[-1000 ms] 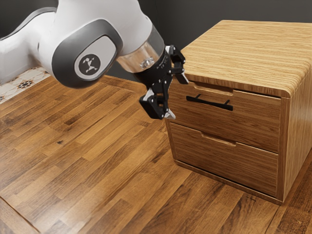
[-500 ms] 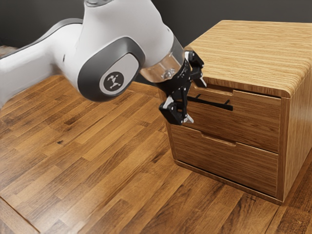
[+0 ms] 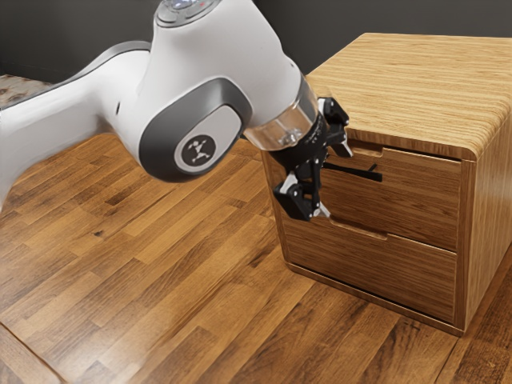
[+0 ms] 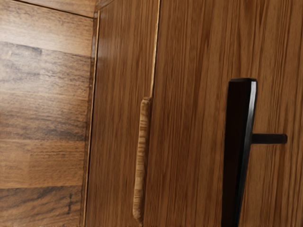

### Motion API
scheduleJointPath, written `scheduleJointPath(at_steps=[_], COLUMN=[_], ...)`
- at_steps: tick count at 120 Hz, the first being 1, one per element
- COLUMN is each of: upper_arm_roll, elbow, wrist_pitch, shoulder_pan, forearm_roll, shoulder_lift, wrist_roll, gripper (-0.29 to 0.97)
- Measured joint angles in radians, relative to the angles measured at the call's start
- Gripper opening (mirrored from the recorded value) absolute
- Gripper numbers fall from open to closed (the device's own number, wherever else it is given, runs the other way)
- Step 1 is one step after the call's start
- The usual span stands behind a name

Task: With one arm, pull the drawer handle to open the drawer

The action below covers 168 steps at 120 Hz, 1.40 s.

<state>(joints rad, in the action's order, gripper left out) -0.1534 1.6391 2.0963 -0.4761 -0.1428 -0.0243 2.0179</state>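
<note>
The pincer (image 3: 320,168) stood apart, its two black fingers spread one above the other, at the end of the drawer handle (image 3: 356,170) nearer the exterior view's left. The upper finger (image 3: 338,132) hung just under the cabinet's top lip; the lower finger (image 3: 304,200) reached down towards the bottom edge of the upper drawer front (image 3: 408,196). The handle's near end lay between them, but neither finger seemed to press on it, though the hand's own bulk hid that spot and contact could not be told for sure.

The handle was a thin black bar set level across the upper drawer front, nearer that front's top edge and within its half towards the exterior view's left. In the wrist view the bar (image 4: 239,151) ran close before the camera, held off the wood by a short black post (image 4: 269,138).

The upper drawer front sat level with the lower drawer front (image 3: 376,260), so the drawer looked shut. The lower drawer carried a pale recessed grip (image 4: 140,161) at its top edge, along the seam between the two fronts.

Both drawers belonged to a wooden cabinet (image 3: 416,80), which stood on a wooden plank floor (image 3: 160,280). The white and grey arm (image 3: 184,88) came in from the exterior view's left.
</note>
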Motion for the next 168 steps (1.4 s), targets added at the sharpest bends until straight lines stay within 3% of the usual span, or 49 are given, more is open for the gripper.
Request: scheduleJointPath(at_steps=[106, 120, 148, 168], upper_arm_roll=[-0.007, -0.005, 0.007, -0.018], elbow=[0.027, 0.027, 0.026, 0.028], wrist_pitch=[0.014, 0.014, 0.009, 0.004], shoulder_pan=[-0.004, -0.001, 0.01, -0.015], forearm_roll=[0.005, 0.005, 0.01, 0.01], shoulder_lift=[0.014, 0.015, 0.015, 0.014], wrist_roll=[0.025, 0.026, 0.021, 0.018], gripper=[0.66, 0.55, 0.12, -0.03])
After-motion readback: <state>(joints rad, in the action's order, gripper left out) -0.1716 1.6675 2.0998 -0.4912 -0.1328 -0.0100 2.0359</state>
